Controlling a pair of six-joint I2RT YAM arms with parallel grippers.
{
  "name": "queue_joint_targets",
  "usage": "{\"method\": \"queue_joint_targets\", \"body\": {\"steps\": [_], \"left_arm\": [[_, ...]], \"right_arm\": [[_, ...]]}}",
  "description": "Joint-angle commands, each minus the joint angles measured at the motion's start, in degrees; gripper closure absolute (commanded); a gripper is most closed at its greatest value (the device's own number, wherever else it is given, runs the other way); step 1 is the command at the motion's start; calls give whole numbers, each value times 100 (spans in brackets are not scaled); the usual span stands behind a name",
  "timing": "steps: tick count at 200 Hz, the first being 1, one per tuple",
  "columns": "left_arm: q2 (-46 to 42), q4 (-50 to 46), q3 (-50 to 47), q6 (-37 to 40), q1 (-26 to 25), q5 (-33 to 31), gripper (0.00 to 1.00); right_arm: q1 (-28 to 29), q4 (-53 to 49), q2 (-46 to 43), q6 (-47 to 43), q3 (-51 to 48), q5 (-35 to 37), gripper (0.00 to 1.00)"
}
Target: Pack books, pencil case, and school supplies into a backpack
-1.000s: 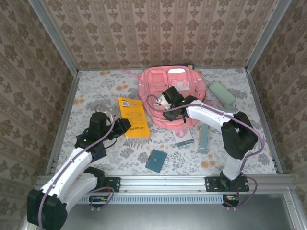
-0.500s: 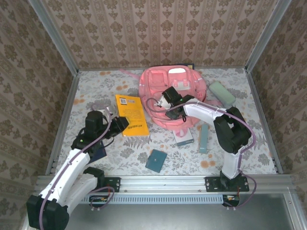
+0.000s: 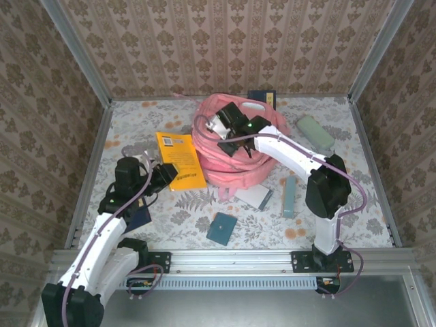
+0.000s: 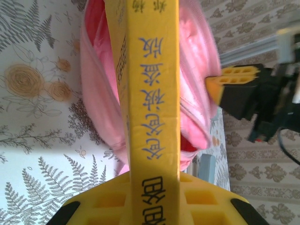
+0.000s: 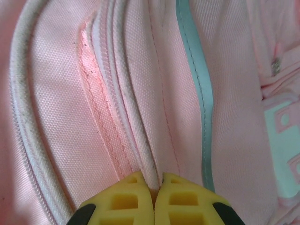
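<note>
The pink backpack point(image 3: 225, 165) lies bunched at far centre, and the right gripper point(image 5: 154, 180) is pinched tight on its corded seam. Just left of it, the orange-yellow book point(image 3: 178, 158) is clamped at its near edge by the left gripper point(image 3: 165, 175).

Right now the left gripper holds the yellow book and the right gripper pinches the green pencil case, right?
No: the right gripper pinches the pink backpack, as the right wrist view shows. The left gripper does hold the yellow book.
</note>
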Motion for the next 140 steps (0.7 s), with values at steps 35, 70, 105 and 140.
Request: {"method": "queue_joint_targets", "body": {"steps": [35,70,105,140], "left_arm": [[-401,474,138,-342,220,70,100],[-633,827,-192,-1159,233,-365,100],[-1078,918,-473,-1700,232,-893,100],[-692,2122,-872,-2185,-32,-1241,100]], "right_arm": [[100,-1097,706,910,2343,-510,100],[100,-1442,1085,1399,3422,-661,100],[23,-1526,1354,1853,3984,-689,100],[-5,-1384,1373,2189,4043,-1050,100]]}}
